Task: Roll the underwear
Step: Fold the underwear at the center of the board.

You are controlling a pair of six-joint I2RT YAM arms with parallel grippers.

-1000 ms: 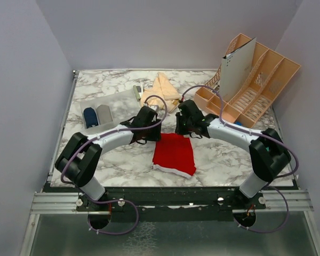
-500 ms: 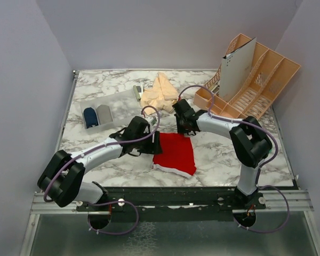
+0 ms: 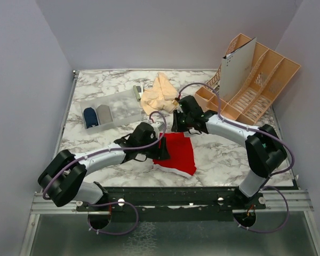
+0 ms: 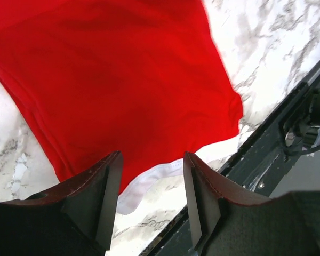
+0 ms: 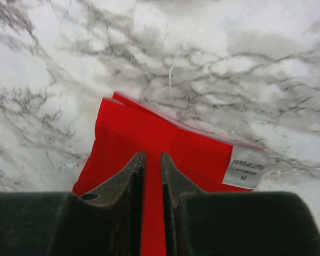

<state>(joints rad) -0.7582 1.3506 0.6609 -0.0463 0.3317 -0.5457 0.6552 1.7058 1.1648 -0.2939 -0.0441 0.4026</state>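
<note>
- Plain pale lilac walls (image 3: 26, 80) box in the scene on three sides, with nothing on them.
- A white marble-patterned worktop (image 3: 229, 154) with grey veins fills the floor of this box and carries everything.
- A peach slatted rack (image 3: 266, 74) leans at the far right corner, out of the working area, with a white card (image 3: 237, 66) propped against it.
- The left arm (image 3: 101, 154) and right arm (image 3: 229, 128) curve inward from the near edge and meet over the middle.
- A clear tray (image 3: 120, 106) at the far left holds a dark blue roll (image 3: 89, 116) and a grey roll (image 3: 103, 113) side by side, probably finished bundles.
- The red underwear (image 3: 176, 152) lies flat in the centre near the front edge, spread out, not yet rolled.
- A heap of peach underwear (image 3: 160, 93) sits behind it, likely awaiting its turn.
- The left claw (image 4: 149, 160) hangs released, jaws apart, over the near left part of the red cloth and its white hem (image 4: 149, 178), apparently lining up to take that edge.
- The right claw (image 5: 152, 156) is clenched to a thin slit at the far edge of the red cloth; whether it pinches the fabric cannot be told.
- A small white label (image 5: 246, 169) shows at that far edge.
</note>
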